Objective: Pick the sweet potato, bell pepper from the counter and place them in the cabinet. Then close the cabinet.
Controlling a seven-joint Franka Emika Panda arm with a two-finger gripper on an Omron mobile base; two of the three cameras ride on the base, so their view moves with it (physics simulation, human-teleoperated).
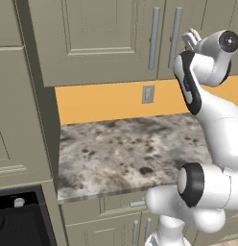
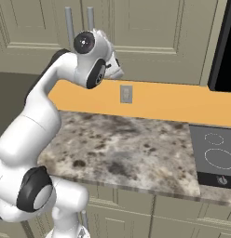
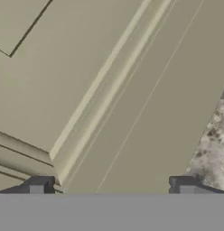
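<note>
With the hand [image 3: 111, 187] wide and empty up at the grey-beige panelled wall cabinet [image 1: 106, 38], doors prob. shut, mottled grey-brown stone worktop [image 1: 130, 153] lies below; can't spot veg.

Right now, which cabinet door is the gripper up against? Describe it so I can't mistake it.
Above the mottled grey marble-like counter and orange backsplash hangs the grey-beige wall cabinet. The open gripper faces the shut door just right of the two long silver bar handles.

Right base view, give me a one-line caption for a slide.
White arm raises its open gripper to the closed wall cabinet above a marbled counter.
</note>
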